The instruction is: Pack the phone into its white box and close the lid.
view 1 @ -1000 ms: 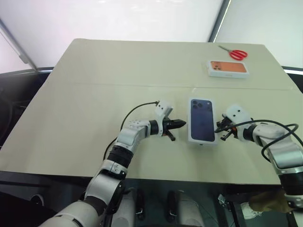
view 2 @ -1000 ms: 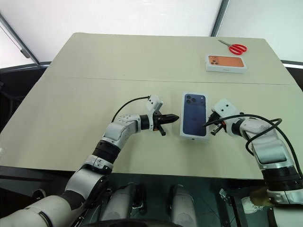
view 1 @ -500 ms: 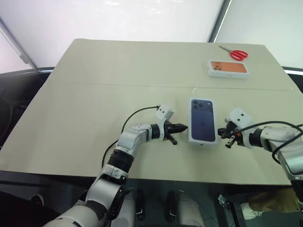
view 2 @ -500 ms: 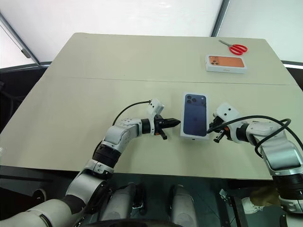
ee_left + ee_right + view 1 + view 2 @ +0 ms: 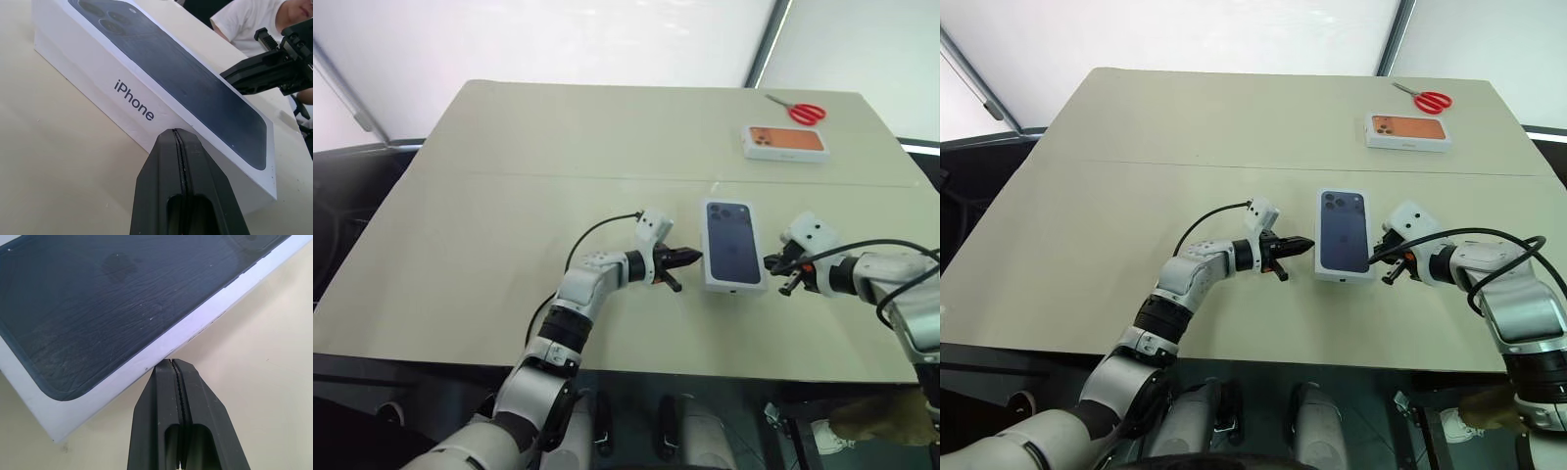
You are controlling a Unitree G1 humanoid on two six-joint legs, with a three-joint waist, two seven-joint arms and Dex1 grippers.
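The lid (image 5: 734, 258), bearing the dark phone picture, is sitting closed over the white box (image 5: 88, 73) on the table (image 5: 509, 196), nearer its front edge than its back. The left gripper (image 5: 685, 258) and right gripper (image 5: 775, 263), jaws pressed together, are flanking its long sides. The cardboard looks stiff, light and smooth, so holding by the long sides seems soundest. Open tabletop is lying all round, the orange-picture box (image 5: 786, 142) and scissors (image 5: 800, 110) well apart near the far right corner.

I note a beige table (image 5: 509, 196). Far beyond my right gripper (image 5: 771, 262), a white box with an orange phone picture (image 5: 785, 142) lies flat; red-handled scissors (image 5: 796, 110) rest just past it, apart. A person in a white shirt (image 5: 244, 22) sits beyond.
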